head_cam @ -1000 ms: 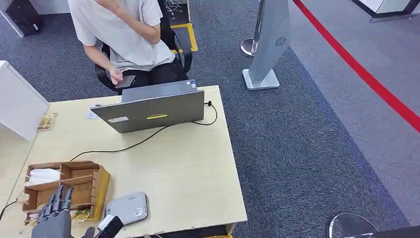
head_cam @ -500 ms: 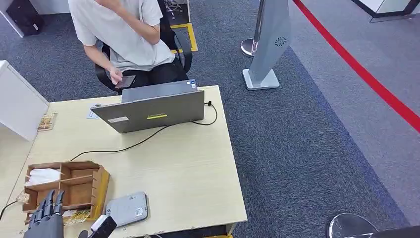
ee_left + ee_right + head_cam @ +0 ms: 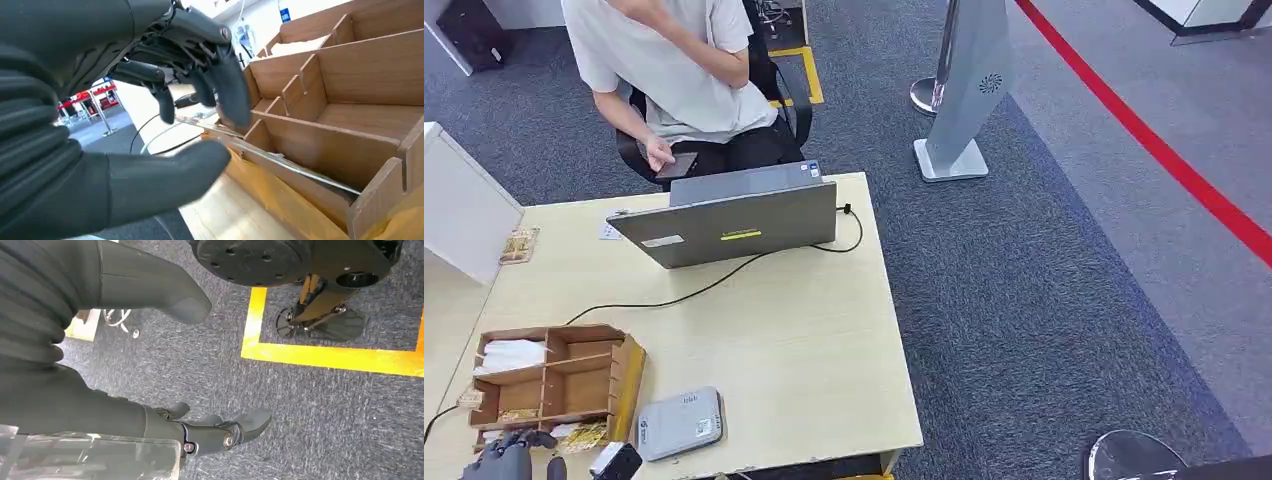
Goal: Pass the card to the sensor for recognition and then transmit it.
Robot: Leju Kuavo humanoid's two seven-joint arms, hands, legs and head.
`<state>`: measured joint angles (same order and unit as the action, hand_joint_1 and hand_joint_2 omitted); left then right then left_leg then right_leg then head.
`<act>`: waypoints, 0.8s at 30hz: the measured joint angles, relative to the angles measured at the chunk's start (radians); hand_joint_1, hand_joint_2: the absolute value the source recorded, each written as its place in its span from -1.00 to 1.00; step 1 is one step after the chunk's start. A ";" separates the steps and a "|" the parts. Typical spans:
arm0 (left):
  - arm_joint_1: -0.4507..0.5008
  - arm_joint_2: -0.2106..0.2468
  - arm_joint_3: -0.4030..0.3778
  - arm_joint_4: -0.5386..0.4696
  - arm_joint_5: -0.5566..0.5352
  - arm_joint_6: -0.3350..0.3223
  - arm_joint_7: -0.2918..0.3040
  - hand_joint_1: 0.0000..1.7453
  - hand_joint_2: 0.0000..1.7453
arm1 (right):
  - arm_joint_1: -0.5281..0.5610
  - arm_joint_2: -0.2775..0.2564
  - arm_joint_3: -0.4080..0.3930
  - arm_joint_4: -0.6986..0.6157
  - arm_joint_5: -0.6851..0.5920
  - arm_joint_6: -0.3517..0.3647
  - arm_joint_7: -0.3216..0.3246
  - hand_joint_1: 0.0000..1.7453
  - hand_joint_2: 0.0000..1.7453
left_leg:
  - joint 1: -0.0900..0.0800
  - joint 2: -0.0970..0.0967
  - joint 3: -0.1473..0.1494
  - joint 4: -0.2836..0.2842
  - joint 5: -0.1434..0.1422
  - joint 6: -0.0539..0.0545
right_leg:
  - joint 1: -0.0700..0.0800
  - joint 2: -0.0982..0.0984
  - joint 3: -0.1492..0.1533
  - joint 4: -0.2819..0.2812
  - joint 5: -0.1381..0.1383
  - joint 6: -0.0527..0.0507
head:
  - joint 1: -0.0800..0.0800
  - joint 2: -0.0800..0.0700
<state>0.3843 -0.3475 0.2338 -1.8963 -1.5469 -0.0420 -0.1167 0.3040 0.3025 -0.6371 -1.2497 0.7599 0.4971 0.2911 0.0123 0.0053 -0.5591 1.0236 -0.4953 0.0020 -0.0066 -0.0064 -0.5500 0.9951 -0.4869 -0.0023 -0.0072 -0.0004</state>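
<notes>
Where the left hand (image 3: 508,456) reaches over the near edge of the counter (image 3: 804,340), its dark fingers (image 3: 227,87) curl downward while the thick grey thumb (image 3: 165,172) stands apart below them. One fingertip meets a thin, pale, straight edge (image 3: 280,159) running along the near wall of the wooden tray (image 3: 629,385). That edge may be a card seen side-on, and I cannot tell whether the hand grips it. In the head view a yellowish, patterned card (image 3: 584,434) lies flat in the tray's nearest compartment, just beside the hand. The tray is brown plywood with slotted dividers and box-shaped cells. Just beside it sits the sensor (image 3: 681,422), a flat grey pad with rounded corners. The right hand (image 3: 220,432) hangs over grey carpet, fingers loosely spread, holding nothing.
</notes>
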 joint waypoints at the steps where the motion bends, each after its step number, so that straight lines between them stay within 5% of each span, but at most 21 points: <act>1: 0.000 -0.002 0.001 0.000 0.000 0.001 0.000 1.00 1.00 | 0.000 0.000 0.000 0.000 0.002 0.000 0.000 -1.00 1.00 | 0.000 0.000 0.000 0.000 0.000 0.000 | 0.000 0.000 0.000 0.000 0.000 0.000 | 0.000 0.000; 24: 0.006 -0.011 0.008 0.000 0.005 0.001 -0.012 1.00 1.00 | 0.002 0.000 0.005 0.000 -0.018 0.000 0.011 -1.00 1.00 | 0.000 0.000 0.000 0.000 0.000 0.000 | 0.000 0.000 0.000 0.000 0.000 0.000 | 0.000 0.000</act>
<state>0.3904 -0.3582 0.2415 -1.8963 -1.5415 -0.0408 -0.1286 0.3058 0.3025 -0.6325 -1.2497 0.7424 0.4967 0.3021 0.0123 0.0053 -0.5592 1.0236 -0.4953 0.0020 -0.0066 -0.0064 -0.5500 0.9951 -0.4869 -0.0023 -0.0072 -0.0004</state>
